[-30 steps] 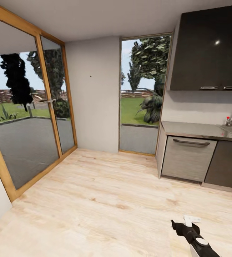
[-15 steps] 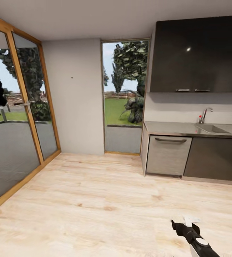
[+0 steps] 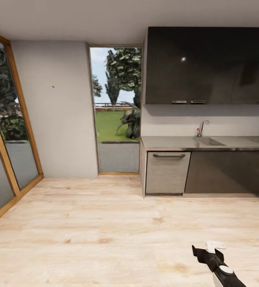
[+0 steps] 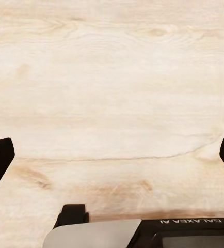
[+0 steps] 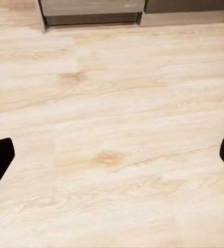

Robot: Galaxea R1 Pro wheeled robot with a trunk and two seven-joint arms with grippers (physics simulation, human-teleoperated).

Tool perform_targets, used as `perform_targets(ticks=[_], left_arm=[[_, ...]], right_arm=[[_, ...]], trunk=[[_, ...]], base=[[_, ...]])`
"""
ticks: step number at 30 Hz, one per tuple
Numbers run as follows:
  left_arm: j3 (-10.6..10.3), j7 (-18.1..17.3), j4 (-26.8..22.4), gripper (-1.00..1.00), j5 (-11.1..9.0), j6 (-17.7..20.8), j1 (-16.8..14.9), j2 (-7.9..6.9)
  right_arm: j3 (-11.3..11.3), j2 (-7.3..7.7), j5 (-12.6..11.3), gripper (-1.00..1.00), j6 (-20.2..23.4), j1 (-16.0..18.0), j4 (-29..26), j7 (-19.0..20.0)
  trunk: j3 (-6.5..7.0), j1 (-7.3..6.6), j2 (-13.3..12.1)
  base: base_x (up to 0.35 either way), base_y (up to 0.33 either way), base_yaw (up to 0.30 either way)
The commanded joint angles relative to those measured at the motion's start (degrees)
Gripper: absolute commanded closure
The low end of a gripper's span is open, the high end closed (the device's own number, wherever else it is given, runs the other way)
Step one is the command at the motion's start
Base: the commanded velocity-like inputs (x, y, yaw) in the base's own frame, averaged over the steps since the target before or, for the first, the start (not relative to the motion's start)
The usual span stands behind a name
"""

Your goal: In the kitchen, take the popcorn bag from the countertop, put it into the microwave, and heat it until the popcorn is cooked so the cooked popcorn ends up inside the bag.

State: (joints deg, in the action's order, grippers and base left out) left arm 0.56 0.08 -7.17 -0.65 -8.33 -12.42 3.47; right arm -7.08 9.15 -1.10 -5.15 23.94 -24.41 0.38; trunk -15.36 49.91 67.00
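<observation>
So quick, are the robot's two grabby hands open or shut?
Left gripper: open, holding nothing.
Right gripper: open, holding nothing.

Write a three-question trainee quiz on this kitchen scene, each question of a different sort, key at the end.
1. True or false: the faucet stands at the sink set in the countertop.
2. The right gripper hangs over: A) the countertop B) the wooden floor C) the sink.
3. Fill in: the cabinets above the countertop are ___ in colour.

Key: 1 true. 2 B. 3 dark.
</observation>
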Motion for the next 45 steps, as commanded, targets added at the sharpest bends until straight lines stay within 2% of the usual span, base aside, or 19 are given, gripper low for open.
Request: perform_targets(ticks=[1,10,25,29,31,33,35,37,39,42,45], left_arm=[[0.1,0.0,0.0,-1.00,-0.1,-0.2,0.0,0.07],[0.0,0.0,0.0,-1.00,0.0,-0.2,0.0,0.32],[0.0,0.0,0.0,-1.00,-0.1,-0.3,0.1,0.22],[0.0,0.0,0.0,-1.00,-0.1,-0.3,0.1,0.22],[0.0,0.0,0.0,-1.00,-0.1,-0.3,0.1,0.29],[0.0,0.0,0.0,-1.00,-0.1,-0.3,0.1,0.20],[0.0,0.0,0.0,-1.00,-0.1,-0.3,0.1,0.16],[0.0,0.0,0.0,-1.00,-0.1,-0.3,0.1,0.14],[0.0,0.0,0.0,-1.00,-0.1,-0.3,0.1,0.17],[0.0,0.0,0.0,-1.00,-0.1,-0.3,0.1,0.21],[0.0,0.0,0.0,-1.00,-0.1,-0.3,0.1,0.21]], right_arm=[[-0.1,-0.01,-0.1,-1.00,-0.2,0.1,0.1,0.0],[-0.1,0.04,-0.1,-1.00,-0.2,0.1,0.0,0.0],[-0.1,0.24,-0.3,-1.00,-0.2,0.1,-0.1,0.0],[-0.1,0.03,-0.3,-1.00,0.5,0.1,-3.2,-0.2],[0.0,-0.09,-0.1,-1.00,5.9,0.8,-8.1,-0.2],[0.3,-0.55,0.0,-1.00,14.8,1.3,-19.5,-0.1],[0.4,-0.78,0.0,-1.00,21.7,1.4,-29.0,-0.2],[0.4,-0.88,-0.3,-1.00,28.3,1.4,-40.0,-0.2],[0.4,-0.95,-0.5,-1.00,32.5,1.4,-48.0,-0.3],[0.4,-1.15,-0.6,-1.00,36.9,1.8,-51.1,-0.3],[0.6,-1.27,-0.6,-1.00,38.4,3.5,-47.7,-0.1]], trunk=[[-0.03,0.03,0.0],[0.30,0.03,0.0],[0.85,0.03,0.0],[0.99,0.03,0.0],[1.07,0.03,0.0],[1.14,0.03,0.0],[1.21,0.03,0.0],[1.28,0.03,0.0],[1.33,0.03,0.0],[1.35,0.03,0.0],[1.34,0.03,0.0]], base=[[0.296,-0.228,-0.298],[0.252,-0.222,-0.297],[0.010,-0.009,-0.297],[0.000,0.000,-0.297],[0.000,0.000,-0.297],[0.000,0.000,-0.297],[0.000,0.000,-0.298],[0.000,0.000,-0.298],[0.000,0.000,-0.299],[0.000,0.000,-0.300],[0.000,0.000,-0.299]])
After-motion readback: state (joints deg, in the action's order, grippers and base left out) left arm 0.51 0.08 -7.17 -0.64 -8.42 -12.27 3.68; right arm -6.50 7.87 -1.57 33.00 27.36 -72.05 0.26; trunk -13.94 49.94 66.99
